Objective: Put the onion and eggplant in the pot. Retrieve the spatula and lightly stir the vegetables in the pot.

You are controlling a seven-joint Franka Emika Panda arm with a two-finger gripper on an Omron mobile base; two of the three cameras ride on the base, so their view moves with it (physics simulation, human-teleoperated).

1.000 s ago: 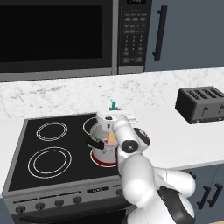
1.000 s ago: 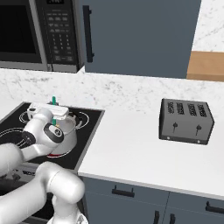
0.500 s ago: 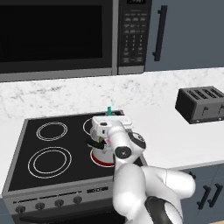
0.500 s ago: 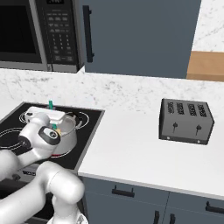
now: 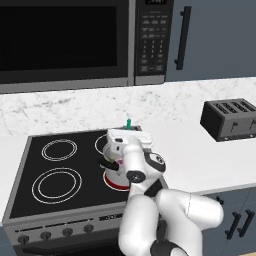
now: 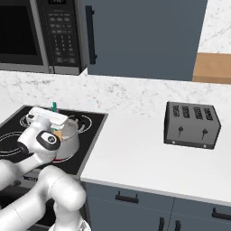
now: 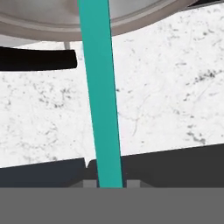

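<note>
My gripper (image 7: 109,182) is shut on the spatula's teal handle (image 7: 101,87), which runs from between the fingertips up over the steel rim of the pot (image 7: 52,22). One black pot handle (image 7: 37,59) sticks out to the left below the rim. From the base, my white hand (image 5: 126,139) hovers over the pot (image 5: 113,173) on the front right burner, and the handle's teal tip (image 5: 129,121) pokes up behind it. The same tip (image 6: 54,106) and pot (image 6: 68,137) appear from the right. The spatula's head, the onion and the eggplant are mostly hidden by my hand and the pot's wall.
The black stove (image 5: 60,175) has bare burners to the pot's left. On the white counter (image 6: 135,153) to the right stands a dark toaster (image 6: 191,124). A microwave (image 5: 70,40) hangs above the stove.
My hand with the spatula has shifted a little left and down over the pot, and the arm's elbow has swung. The gripper stays shut on the handle.
</note>
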